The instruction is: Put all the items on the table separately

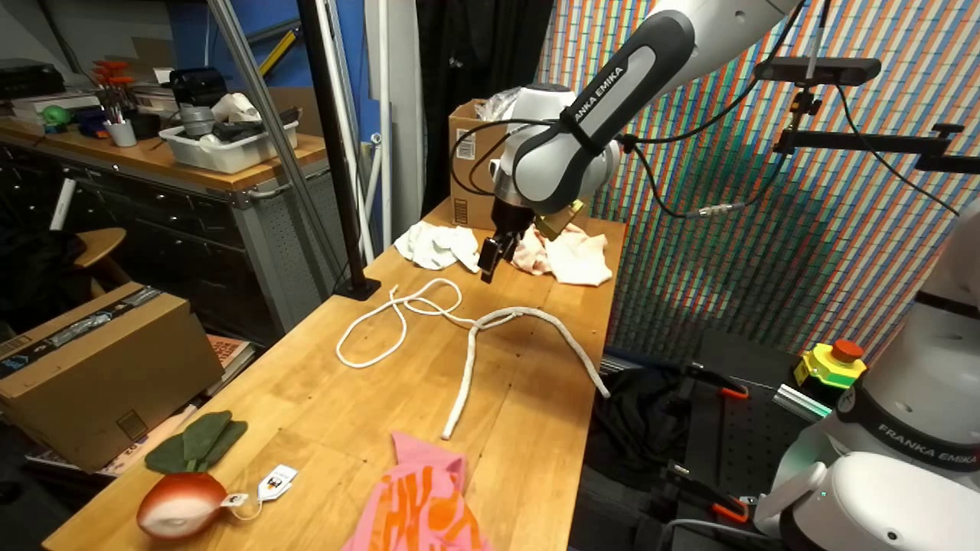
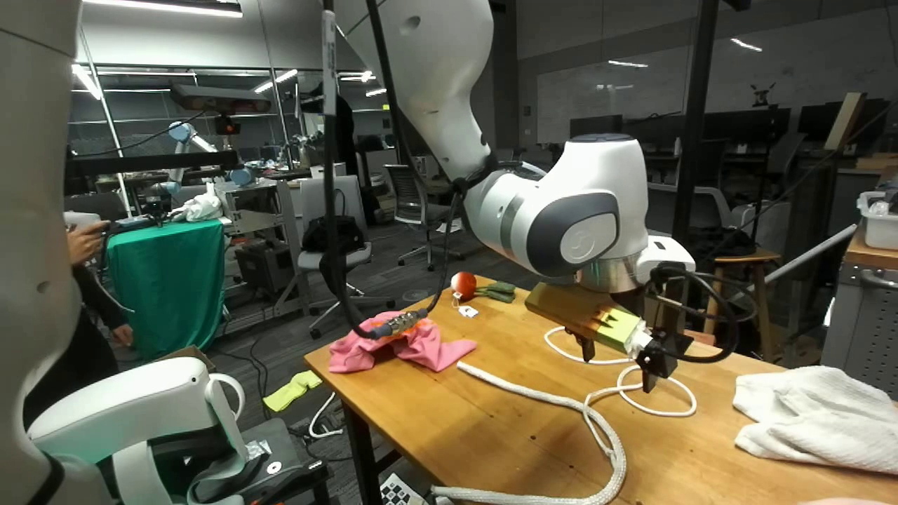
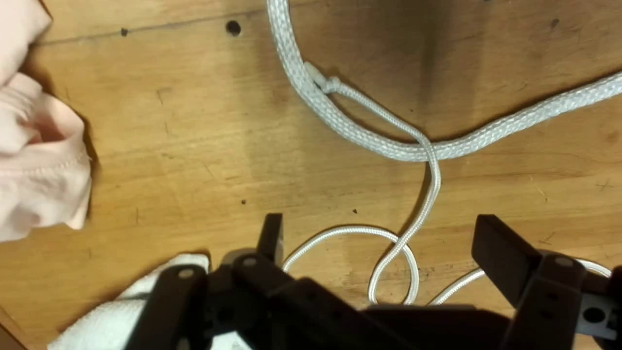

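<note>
Wooden table [image 1: 321, 428] running lengthwise between a cluttered workbench [image 1: 115, 158] and a striped multicoloured backdrop [image 1: 720, 229], with a brown cardboard box [image 1: 478, 210] at its far end in an exterior view. Above the table toward that end, below the robot arm [image 1: 547, 172], can see the gripper [image 3: 379, 228], standing wide with fingers [image 3: 272, 238] well apart and with wood and loops of a thin white cord [image 3: 435, 180] showing through the gap in the wrist view. Just in front of the box, near the backdrop-side edge, can make out a pale pink cloth [image 1: 578, 256], and toward the workbench-side edge, apart from it, a crumpled white cloth [image 1: 436, 246]. Lying midway along the table, a thick white rope [image 3: 403, 151] bent into an arch, poking just past the backdrop-side edge at one end. Laid across that rope, the thin white cord, knotted at the end just beside it and looping off toward the workbench-side edge. At the end opposite the box, can see a pink cloth [image 1: 425, 467] with orange lettering toward the backdrop-side corner and, by the workbench-side corner, a red-orange ball [image 1: 180, 505] touching a dark green cloth [image 1: 203, 438], with a white tag [image 1: 276, 482] near the ball.
</note>
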Motion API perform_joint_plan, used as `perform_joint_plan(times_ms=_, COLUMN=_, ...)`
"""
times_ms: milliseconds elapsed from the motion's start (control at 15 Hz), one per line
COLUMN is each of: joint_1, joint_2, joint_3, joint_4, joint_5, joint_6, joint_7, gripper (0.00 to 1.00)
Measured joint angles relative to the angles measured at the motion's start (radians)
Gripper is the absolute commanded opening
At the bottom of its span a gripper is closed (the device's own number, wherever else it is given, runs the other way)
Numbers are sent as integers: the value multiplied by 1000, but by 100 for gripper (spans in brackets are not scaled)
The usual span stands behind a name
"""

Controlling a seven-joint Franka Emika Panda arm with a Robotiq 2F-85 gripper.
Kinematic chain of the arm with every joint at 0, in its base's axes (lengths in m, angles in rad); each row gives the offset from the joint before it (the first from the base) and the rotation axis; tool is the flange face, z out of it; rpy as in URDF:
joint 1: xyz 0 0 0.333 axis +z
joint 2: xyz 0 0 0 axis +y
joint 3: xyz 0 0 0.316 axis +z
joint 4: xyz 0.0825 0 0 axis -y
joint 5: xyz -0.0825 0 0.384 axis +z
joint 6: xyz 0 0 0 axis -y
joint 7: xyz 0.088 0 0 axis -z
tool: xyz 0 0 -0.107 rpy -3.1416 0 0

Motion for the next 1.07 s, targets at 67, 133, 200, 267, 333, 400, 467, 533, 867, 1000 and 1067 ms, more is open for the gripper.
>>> perform_joint_plan(times_ms=67, joint_1=-15, joint_2=16, joint_3=16, joint_4=24, joint_5=4, joint_6=-2, joint_7=-36, gripper=100)
perform_joint_plan(times_ms=133, joint_1=-29, joint_2=33, joint_3=32, joint_4=48, joint_5=9, joint_6=-5, joint_7=-69, gripper=100)
perform_joint_plan(times_ms=200, joint_1=-41, joint_2=52, joint_3=44, joint_4=73, joint_5=10, joint_6=-9, joint_7=-95, gripper=100)
perform_joint_plan(times_ms=267, joint_1=-49, joint_2=73, joint_3=53, joint_4=99, joint_5=10, joint_6=-16, joint_7=-117, gripper=100)
perform_joint_plan(times_ms=333, joint_1=-54, joint_2=93, joint_3=59, joint_4=122, joint_5=10, joint_6=-21, joint_7=-135, gripper=100)
perform_joint_plan(times_ms=400, joint_1=-54, joint_2=114, joint_3=61, joint_4=145, joint_5=6, joint_6=-23, joint_7=-148, gripper=100)
perform_joint_plan(times_ms=467, joint_1=-54, joint_2=134, joint_3=64, joint_4=164, joint_5=3, joint_6=-26, joint_7=-159, gripper=100)
perform_joint_plan(times_ms=533, joint_1=-54, joint_2=155, joint_3=66, joint_4=182, joint_5=-3, joint_6=-30, joint_7=-168, gripper=100)
perform_joint_plan(times_ms=867, joint_1=-41, joint_2=250, joint_3=69, joint_4=249, joint_5=-61, joint_6=-39, joint_7=-181, gripper=100)
perform_joint_plan(times_ms=1000, joint_1=-33, joint_2=280, joint_3=69, joint_4=266, joint_5=-86, joint_6=-39, joint_7=-181, gripper=100)
perform_joint_plan(times_ms=1067, joint_1=-29, joint_2=291, joint_3=69, joint_4=272, joint_5=-96, joint_6=-39, joint_7=-181, gripper=100)
